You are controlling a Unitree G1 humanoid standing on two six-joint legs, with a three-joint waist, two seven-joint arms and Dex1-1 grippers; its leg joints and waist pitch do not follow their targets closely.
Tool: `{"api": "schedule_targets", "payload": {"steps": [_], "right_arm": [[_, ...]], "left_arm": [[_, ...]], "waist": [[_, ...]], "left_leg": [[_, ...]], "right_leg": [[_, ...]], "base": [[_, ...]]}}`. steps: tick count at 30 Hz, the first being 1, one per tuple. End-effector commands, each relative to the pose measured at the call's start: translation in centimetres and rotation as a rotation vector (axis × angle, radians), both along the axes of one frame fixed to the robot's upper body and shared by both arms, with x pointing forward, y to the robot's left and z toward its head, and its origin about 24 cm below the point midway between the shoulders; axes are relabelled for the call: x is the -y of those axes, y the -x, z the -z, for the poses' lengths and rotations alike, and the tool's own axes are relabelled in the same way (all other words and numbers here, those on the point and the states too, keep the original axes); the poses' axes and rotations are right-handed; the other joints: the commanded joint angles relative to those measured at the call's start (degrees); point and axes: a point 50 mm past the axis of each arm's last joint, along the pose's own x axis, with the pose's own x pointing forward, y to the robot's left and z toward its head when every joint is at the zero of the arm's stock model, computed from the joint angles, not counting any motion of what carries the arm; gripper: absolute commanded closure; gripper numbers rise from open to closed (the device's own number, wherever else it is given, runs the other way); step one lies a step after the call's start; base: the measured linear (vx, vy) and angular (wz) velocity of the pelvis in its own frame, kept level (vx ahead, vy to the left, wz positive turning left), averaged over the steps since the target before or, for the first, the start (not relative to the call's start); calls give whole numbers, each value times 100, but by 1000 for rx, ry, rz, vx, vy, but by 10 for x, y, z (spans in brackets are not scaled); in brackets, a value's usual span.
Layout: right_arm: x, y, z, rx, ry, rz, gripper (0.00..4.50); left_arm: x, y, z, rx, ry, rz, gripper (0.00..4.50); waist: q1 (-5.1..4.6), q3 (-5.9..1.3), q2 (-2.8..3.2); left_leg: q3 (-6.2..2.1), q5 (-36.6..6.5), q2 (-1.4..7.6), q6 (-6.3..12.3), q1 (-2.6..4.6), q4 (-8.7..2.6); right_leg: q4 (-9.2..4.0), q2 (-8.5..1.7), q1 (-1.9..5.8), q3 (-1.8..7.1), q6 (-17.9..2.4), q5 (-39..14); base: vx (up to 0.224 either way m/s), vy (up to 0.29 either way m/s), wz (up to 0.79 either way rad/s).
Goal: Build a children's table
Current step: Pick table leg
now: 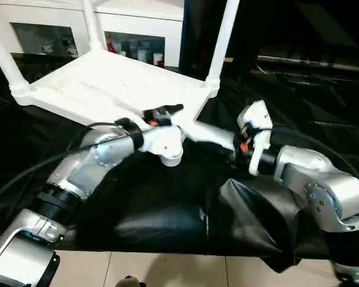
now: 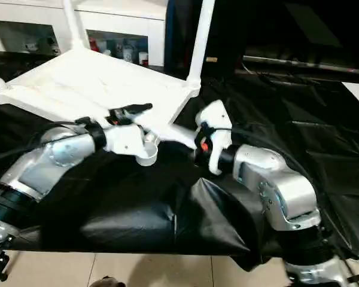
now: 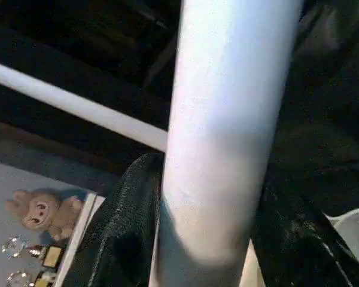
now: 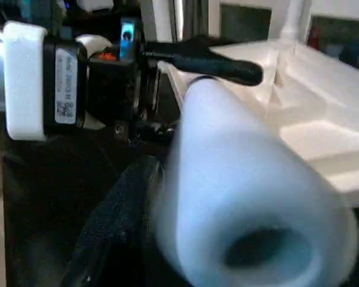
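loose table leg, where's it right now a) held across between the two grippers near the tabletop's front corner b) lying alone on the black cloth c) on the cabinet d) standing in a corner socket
a: the loose leg lies roughly level between the left gripper and the right gripper, just in front of the tabletop, which already has other legs standing in its sockets.

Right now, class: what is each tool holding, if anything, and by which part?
Both tools are on one loose table leg, held up over the black cover: the right tool holds its narrow end, the left tool its thick end near the open socket.
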Motion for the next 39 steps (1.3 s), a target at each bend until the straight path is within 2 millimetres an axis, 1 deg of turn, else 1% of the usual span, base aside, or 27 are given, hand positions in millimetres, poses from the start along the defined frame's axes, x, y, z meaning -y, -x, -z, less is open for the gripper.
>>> {"api": "schedule_targets", "payload": {"steps": [1, 3, 4, 7, 9, 11, 12, 15, 17, 19, 20, 21, 22, 23, 24, 25, 26, 27, 28, 29, 30, 32, 33, 34, 36, 37, 39], "right_arm": [[7, -5, -20, 105, -51, 43, 209], [12, -9, -29, 142, -99, 90, 199], [15, -12, -38, 166, -165, 110, 195], [19, -13, -57, 204, -311, 129, 193], [25, -15, -69, 238, -419, 174, 193], [28, -16, -73, 249, -458, 196, 193], [32, -17, -77, 258, -512, 223, 193], [38, -19, -80, 260, -561, 254, 193], [41, -20, -78, 252, -562, 284, 193], [42, -21, -78, 251, -564, 293, 193], [45, -23, -77, 245, -567, 330, 193], [45, -23, -77, 245, -567, 330, 193], [46, -25, -76, 239, -570, 349, 193], [45, -28, -70, 222, -507, 369, 193], [43, -31, -63, 205, -428, 378, 193], [43, -31, -63, 205, -428, 378, 193], [33, -34, -39, 163, -223, 371, 193], [33, -34, -39, 163, -223, 371, 193], [31, -34, -35, 152, -201, 365, 193], [25, -32, -27, 121, -174, 330, 193], [25, -32, -27, 119, -174, 328, 193], [20, -29, -22, 87, -155, 273, 193], [19, -29, -22, 84, -153, 267, 193], [18, -27, -20, 74, -148, 245, 193], [16, -25, -18, 50, -146, 196, 193], [14, -22, -18, 35, -159, 157, 193], [11, -17, -18, -4, -178, 73, 193]], "left_arm": [[0, 0, -8, 24, 15, 5, 252], [-1, -1, -10, 32, 13, 3, 262], [-2, -1, -12, 33, 16, 0, 280], [-4, -3, -15, 42, 33, -7, 285], [-6, -5, -21, 66, 55, -21, 287], [-7, -5, -22, 71, 65, -26, 289], [-10, -7, -25, 77, 90, -39, 289], [-17, -9, -31, 60, 178, -67, 289], [-27, -13, -43, 49, 308, -123, 289], [-29, -14, -46, 46, 340, -134, 289], [-33, -16, -54, 24, 420, -148, 289], [-33, -16, -54, 24, 420, -148, 289], [-37, -18, -61, 4, 492, -161, 289], [-40, -19, -70, -44, 606, -167, 289], [-41, -20, -78, -100, 714, -162, 289], [-41, -20, -78, -100, 714, -162, 289], [-38, -19, -92, -278, 913, -94, 289], [-38, -19, -92, -278, 913, -94, 289], [-38, -18, -94, -306, 944, -81, 289], [-37, -18, -105, -360, 1031, -47, 289], [-37, -18, -105, -363, 1034, -46, 289], [-36, -16, -114, -443, 1130, -7, 289], [-36, -16, -115, -453, 1142, -2, 289], [-36, -15, -118, -485, 1186, 18, 289], [-37, -14, -124, -544, 1273, 43, 289], [-39, -14, -126, -594, 1329, 54, 289], [-39, -14, -129, -667, 1400, 69, 289]], "waist": [[7, -399, 61], [11, -399, 60], [8, -402, 63], [-2, -402, 76], [-5, -414, 90], [-4, -417, 84], [4, -418, 97], [-5, -411, 90], [-6, -409, 80], [-8, -408, 78], [1, -405, 60], [1, -405, 60], [9, -400, 59], [18, -399, 64], [15, -396, 51], [18, -391, 51], [29, -383, 24], [36, -374, 31], [30, -367, 24], [32, -375, -1], [44, -372, 5], [46, -376, -14], [39, -373, -36], [44, -371, -24], [48, -370, -28], [51, -371, -50], [50, -366, -57]], "left_leg": [[-159, -615, 408, -140, 180, -430], [-150, -646, 402, -168, 189, -431], [-151, -642, 398, -165, 186, -431], [-149, -655, 393, -179, 194, -438], [-149, -579, 397, -190, 194, -434], [-145, -546, 389, -200, 196, -432], [-144, -516, 387, -207, 199, -434], [-135, -599, 376, -253, 195, -438], [-128, -616, 369, -277, 190, -440], [-125, -606, 361, -275, 186, -435], [-126, -599, 359, -267, 184, -436], [-126, -599, 359, -267, 184, -436], [-112, -665, 353, -289, 196, -432], [-113, -674, 355, -292, 201, -431], [-109, -624, 347, -321, 185, -429], [-112, -601, 344, -338, 182, -427], [-101, -592, 334, -393, 179, -421], [-95, -618, 328, -413, 181, -419], [-98, -693, 324, -354, 153, -418], [-103, -701, 331, -301, 153, -412], [-106, -689, 327, -274, 155, -408], [-116, -571, 344, -167, 139, -408], [-107, -559, 345, -160, 143, -405], [-107, -532, 342, -139, 139, -399], [-108, -527, 342, -129, 136, -393], [-109, -508, 341, -99, 137, -386], [-109, -493, 340, -68, 135, -382]], "right_leg": [[-297, -521, 205, 274, -1311, 357], [-301, -526, 195, 278, -1284, 294], [-299, -522, 196, 278, -1286, 295], [-300, -514, 193, 276, -1268, 265], [-281, -507, 187, 271, -1268, 403], [-277, -504, 191, 266, -1265, 461], [-274, -504, 190, 264, -1261, 482], [-283, -501, 190, 264, -1246, 367], [-279, -497, 190, 263, -1260, 322], [-286, -496, 191, 263, -1273, 291], [-293, -507, 192, 264, -1277, 214], [-293, -507, 192, 264, -1277, 214], [-306, -507, 174, 267, -1295, 54], [-308, -511, 172, 267, -1295, 29], [-293, -501, 180, 261, -1319, 35], [-293, -501, 184, 257, -1340, 27], [-283, -501, 183, 249, -1378, -58], [-294, -505, 178, 254, -1387, -126], [-328, -516, 189, 270, -1370, -224], [-327, -519, 202, 271, -1352, -265], [-334, -519, 200, 271, -1359, -274], [-327, -511, 220, 271, -1317, -201], [-317, -500, 214, 268, -1329, -169], [-314, -499, 219, 268, -1347, -138], [-313, -499, 228, 266, -1381, -119], [-316, -499, 235, 266, -1401, -79], [-314, -492, 241, 265, -1424, -19]], "base": [[0, 0, 0], [0, 0, 0], [0, 0, 0], [0, 0, 0], [0, 0, 0], [0, 0, 0], [0, 0, 0], [0, 0, 0], [0, 0, 0], [0, 0, 0], [0, 0, 0], [0, 0, 0], [0, 0, 0], [0, 0, 0], [0, 0, 0], [0, 0, 0], [0, 0, 0], [0, 0, 0], [0, 0, 0], [0, 0, 0], [0, 0, 0], [0, 0, 0], [0, 0, 0], [0, 0, 0], [0, 0, 0], [0, 0, 0], [0, 0, 0]]}}
